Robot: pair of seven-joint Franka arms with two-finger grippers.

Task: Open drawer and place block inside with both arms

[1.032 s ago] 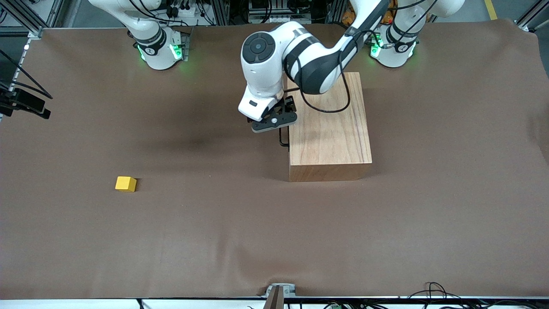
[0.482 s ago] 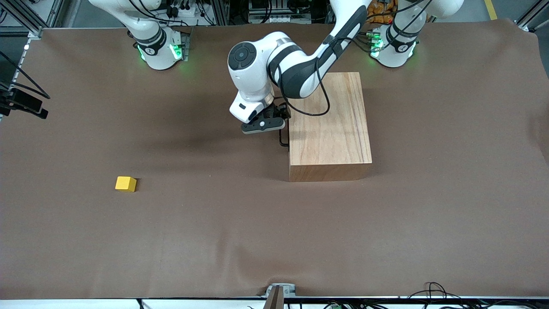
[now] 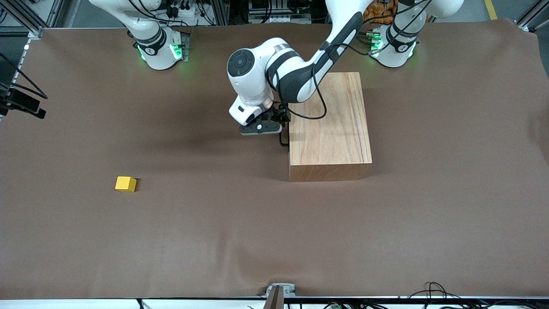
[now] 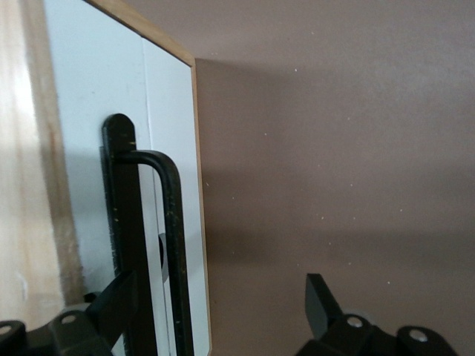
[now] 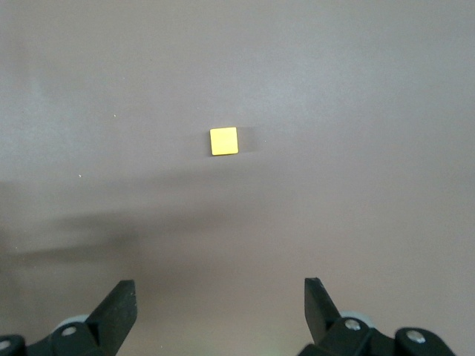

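The drawer is shut in the wooden box (image 3: 330, 124). Its white front panel (image 4: 89, 141) faces the right arm's end of the table, and its black wire handle (image 3: 283, 139) sticks out from it. My left gripper (image 3: 262, 127) is low beside that front, open. In the left wrist view the handle (image 4: 172, 245) runs between the two fingers of the left gripper (image 4: 220, 311), with one finger (image 4: 119, 304) against the panel and the other well apart. The yellow block (image 3: 125, 183) lies alone on the cloth toward the right arm's end. My right gripper (image 5: 220, 308) hangs open high above the block (image 5: 223, 141).
A brown cloth (image 3: 214, 240) covers the whole table. The two green-lit arm bases (image 3: 158, 49) stand along the edge farthest from the front camera. A small metal bracket (image 3: 281, 291) sits at the nearest edge.
My left arm has brought its gripper down a little beside the drawer handle. The block and box have not moved.
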